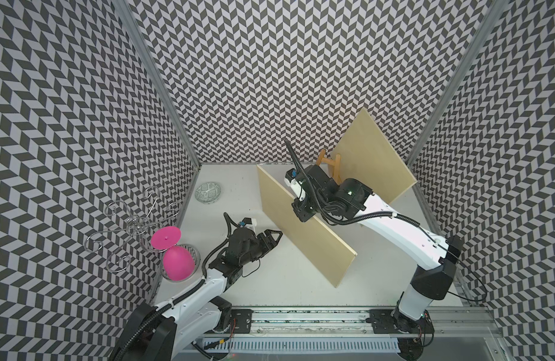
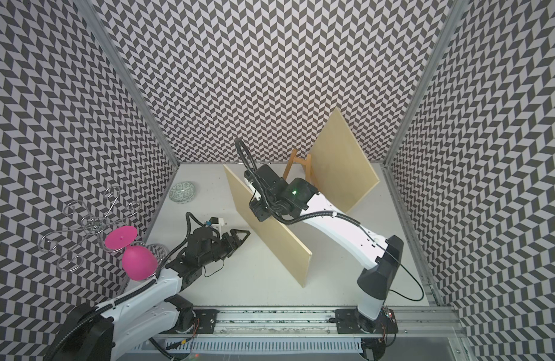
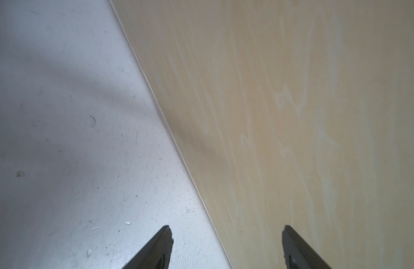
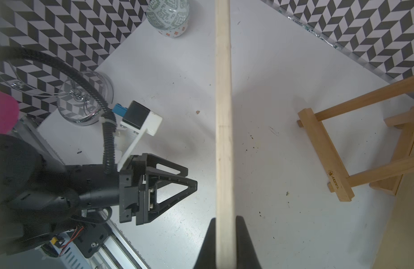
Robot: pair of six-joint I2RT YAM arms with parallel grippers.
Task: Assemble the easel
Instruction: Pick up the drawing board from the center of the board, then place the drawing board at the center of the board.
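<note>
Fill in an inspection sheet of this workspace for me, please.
Surface: white table, scuffed, small specks.
Job's things: front board upright on edge; back board tilted beside the easel.
Clutter: patterned dish, pink glass, wire rack near the left arm.
Grippers: right claw shut on the front board's top edge; left claw open, facing that board.
Cables: black conduit on each arm; thin wire looping by the right base.
Surroundings: chevron walls.

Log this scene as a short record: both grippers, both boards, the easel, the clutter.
held board: upright on its long edge, in the middle
right gripper: shut on held board's top edge
left gripper: open, empty, pointing at held board's face, not touching it
easel: standing at the back, behind held board
second board: upright at back right, beside easel
clutter: patterned bowl, pink glass, wire rack, all by the left wall
</note>
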